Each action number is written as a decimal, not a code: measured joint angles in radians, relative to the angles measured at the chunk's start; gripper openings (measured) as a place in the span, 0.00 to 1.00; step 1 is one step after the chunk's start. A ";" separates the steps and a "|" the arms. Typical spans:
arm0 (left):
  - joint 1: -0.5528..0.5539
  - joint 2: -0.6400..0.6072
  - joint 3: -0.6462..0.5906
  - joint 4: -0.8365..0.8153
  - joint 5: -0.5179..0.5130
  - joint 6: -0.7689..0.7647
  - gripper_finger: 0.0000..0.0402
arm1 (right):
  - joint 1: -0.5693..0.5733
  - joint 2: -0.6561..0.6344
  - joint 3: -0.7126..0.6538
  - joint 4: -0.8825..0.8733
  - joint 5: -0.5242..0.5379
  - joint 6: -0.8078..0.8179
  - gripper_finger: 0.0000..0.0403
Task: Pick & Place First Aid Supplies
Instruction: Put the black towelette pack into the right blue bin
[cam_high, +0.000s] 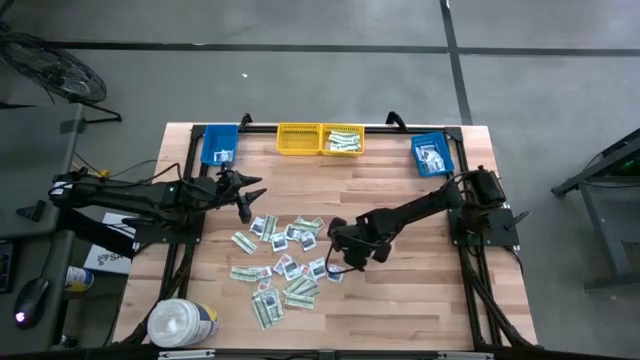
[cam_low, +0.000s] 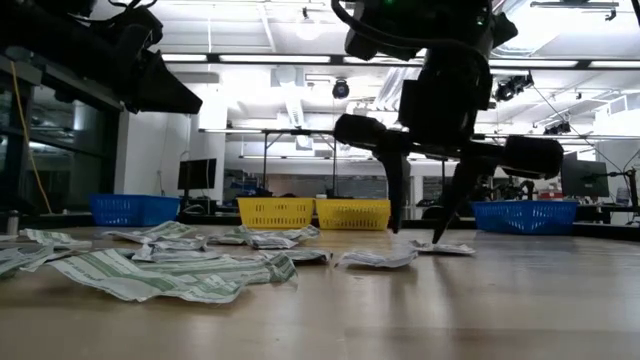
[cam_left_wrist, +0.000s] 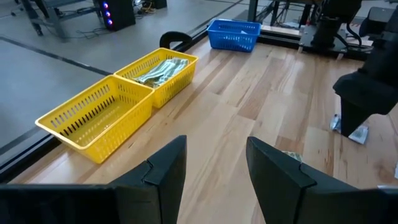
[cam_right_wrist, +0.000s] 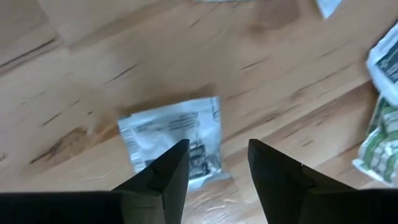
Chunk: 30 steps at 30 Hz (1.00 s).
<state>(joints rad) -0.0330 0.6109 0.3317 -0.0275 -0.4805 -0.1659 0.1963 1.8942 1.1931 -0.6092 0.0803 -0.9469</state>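
- High view: the first aid packets (cam_high: 283, 262) lay scattered at the centre of the wooden table (cam_high: 400, 300). The right gripper (cam_high: 338, 243) hovered at the scatter's right edge. The left gripper (cam_high: 248, 200) waited above the scatter's upper left.
- Low view: the right gripper (cam_low: 420, 225) hung with fingers apart, tips just above a white packet (cam_low: 442, 247) right of centre.
- Left wrist view: the left gripper (cam_left_wrist: 214, 168) stood open at the bottom, holding nothing, with the yellow bins (cam_left_wrist: 118, 99) at centre left.
- Right wrist view: a squarish white packet (cam_right_wrist: 171, 140) lay flat at frame centre, partly between the parted fingers (cam_right_wrist: 168, 171), unclamped.
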 joint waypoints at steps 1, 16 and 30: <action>0.000 0.000 0.000 -0.001 0.000 0.000 0.41 | 0.000 0.000 0.000 -0.008 0.006 0.000 0.39; 0.000 0.000 0.000 -0.004 0.000 0.000 0.41 | -0.034 0.055 0.007 -0.021 -0.037 0.005 0.38; 0.000 0.000 0.000 -0.005 0.000 0.000 0.41 | -0.088 0.082 0.007 -0.094 -0.178 0.291 0.25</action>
<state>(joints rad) -0.0326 0.6106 0.3317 -0.0330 -0.4803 -0.1663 0.1085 1.9759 1.1999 -0.7034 -0.0979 -0.6564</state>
